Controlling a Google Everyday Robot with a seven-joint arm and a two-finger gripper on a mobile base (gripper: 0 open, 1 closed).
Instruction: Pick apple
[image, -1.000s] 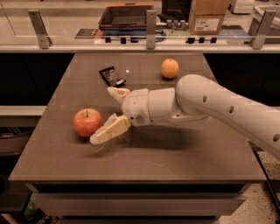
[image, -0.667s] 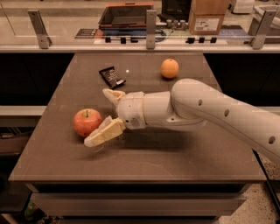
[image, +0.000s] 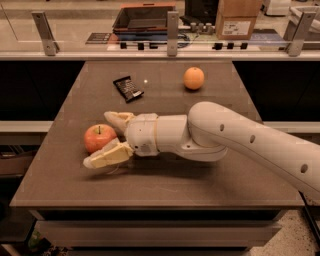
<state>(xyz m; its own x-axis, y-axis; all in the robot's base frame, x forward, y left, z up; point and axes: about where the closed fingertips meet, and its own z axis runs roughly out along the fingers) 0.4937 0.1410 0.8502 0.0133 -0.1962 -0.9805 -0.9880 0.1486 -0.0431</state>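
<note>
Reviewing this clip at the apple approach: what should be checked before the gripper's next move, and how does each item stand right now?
1. Target is the apple, not the orange: ok.
2. The gripper is open, with one finger behind the apple and one in front of it: ok.
3. Fingers touching the apple's skin: cannot tell.
4. Apple sits on the table, near its left edge, not yet lifted: ok.
5. Orange and dark packet lie well apart from the gripper, out of the closing path: ok.
6. Apple far enough in between the fingers for a firm hold: cannot tell.
</note>
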